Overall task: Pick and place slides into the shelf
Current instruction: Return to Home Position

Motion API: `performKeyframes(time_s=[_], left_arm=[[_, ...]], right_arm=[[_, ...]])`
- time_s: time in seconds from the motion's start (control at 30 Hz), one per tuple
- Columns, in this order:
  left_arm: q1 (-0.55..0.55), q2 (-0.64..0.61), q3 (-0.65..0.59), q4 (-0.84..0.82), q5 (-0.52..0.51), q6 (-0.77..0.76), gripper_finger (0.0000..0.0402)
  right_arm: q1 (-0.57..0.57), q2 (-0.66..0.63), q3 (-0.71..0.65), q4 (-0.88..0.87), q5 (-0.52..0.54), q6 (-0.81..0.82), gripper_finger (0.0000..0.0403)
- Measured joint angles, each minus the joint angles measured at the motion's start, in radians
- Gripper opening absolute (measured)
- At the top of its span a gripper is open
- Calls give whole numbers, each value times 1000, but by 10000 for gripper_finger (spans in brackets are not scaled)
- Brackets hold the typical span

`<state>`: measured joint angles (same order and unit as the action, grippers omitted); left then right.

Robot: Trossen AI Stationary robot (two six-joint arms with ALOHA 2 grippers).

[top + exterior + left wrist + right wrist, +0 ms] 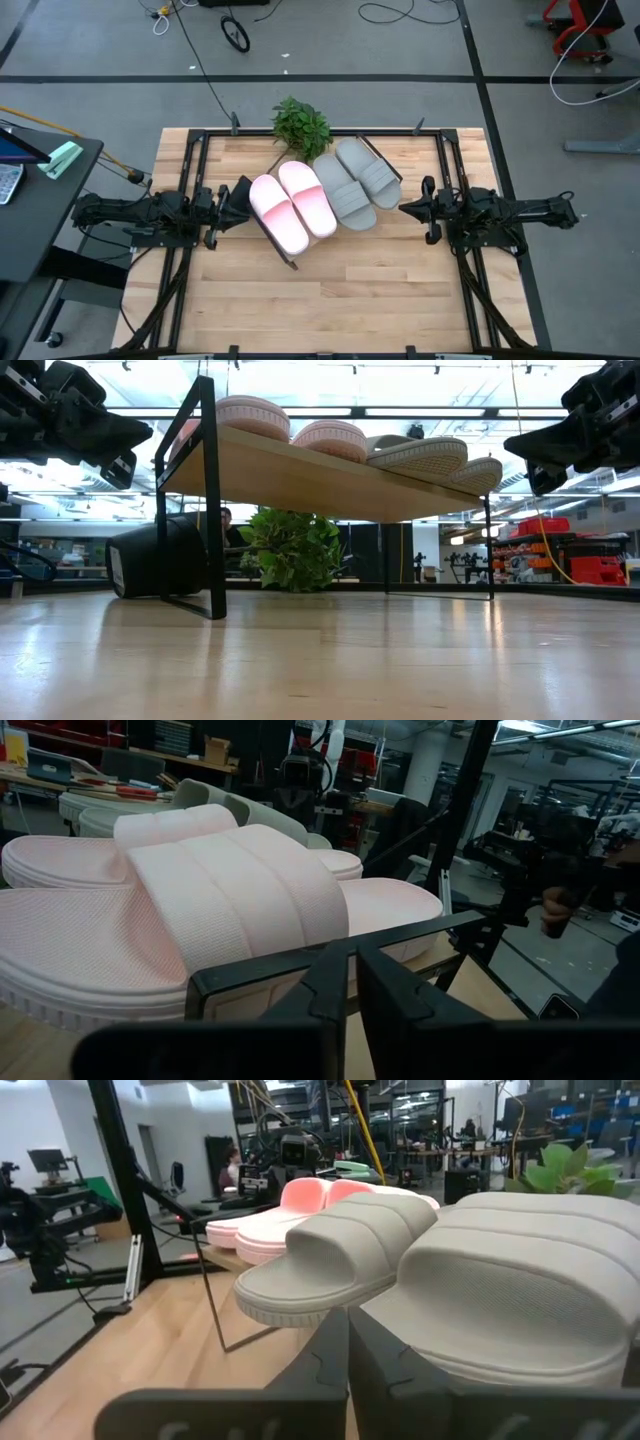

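Note:
Two pale pink slides (pixel 283 213) (pixel 310 197) and two light grey slides (pixel 345 190) (pixel 368 170) lie side by side, soles down, on the slanted wooden shelf (pixel 300 475), which stands on its black frame at the table's middle. My left gripper (pixel 232 203) hovers shut just left of the pink pair, level with the shelf top; in its wrist view (pixel 352 1010) a pink slide (pixel 200 920) fills the picture. My right gripper (pixel 405 208) hovers shut just right of the grey pair (pixel 480 1270). Neither touches anything.
A green leafy plant (pixel 300 125) lies tipped over, its leaves behind the shelf near the table's far edge. Its black pot lies on the table by the shelf's left leg. Bare tabletop (pixel 330 300) lies on the near side of the shelf. A person (pixel 226 520) shows beyond the table.

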<state>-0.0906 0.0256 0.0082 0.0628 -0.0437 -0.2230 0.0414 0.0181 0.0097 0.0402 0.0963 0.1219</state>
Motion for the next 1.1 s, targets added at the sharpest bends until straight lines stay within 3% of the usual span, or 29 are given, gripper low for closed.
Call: performKeyframes(time_s=[0.57, 1.1], left_arm=[[0, 0, 0, 0, 0, 0, 41], [0, 0, 0, 0, 0, 0, 27]], right_arm=[[0, 1, 10, -13, 1, 35, 13], [0, 1, 16, -5, 1, 34, 14]])
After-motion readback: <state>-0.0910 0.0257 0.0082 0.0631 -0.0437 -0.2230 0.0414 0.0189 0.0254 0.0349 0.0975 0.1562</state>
